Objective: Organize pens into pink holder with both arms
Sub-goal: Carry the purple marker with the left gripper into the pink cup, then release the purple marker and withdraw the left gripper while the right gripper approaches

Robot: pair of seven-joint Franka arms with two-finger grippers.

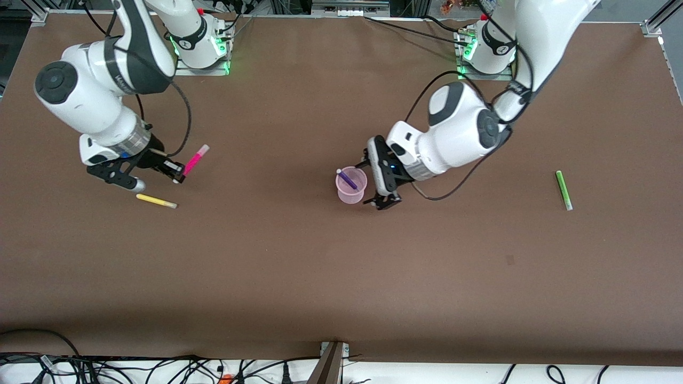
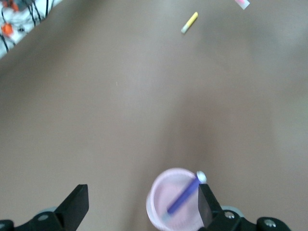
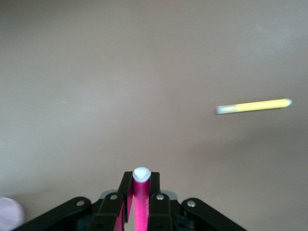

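The pink holder (image 1: 350, 185) stands mid-table with the purple pen (image 1: 348, 178) leaning inside it; both show in the left wrist view, the holder (image 2: 166, 199) and the purple pen (image 2: 184, 197). My left gripper (image 1: 380, 181) is open and empty, just beside the holder toward the left arm's end. My right gripper (image 1: 179, 173) is shut on the magenta pen (image 1: 195, 159), held above the table; in the right wrist view the pen (image 3: 141, 195) sits between the fingers. The yellow pen (image 1: 156, 201) lies on the table nearer the front camera than the right gripper. The green pen (image 1: 563, 190) lies toward the left arm's end.
The brown table (image 1: 299, 277) carries nothing else. Cables and a metal bracket (image 1: 331, 362) lie along the table's near edge. The arm bases (image 1: 203, 48) stand at the table's far edge.
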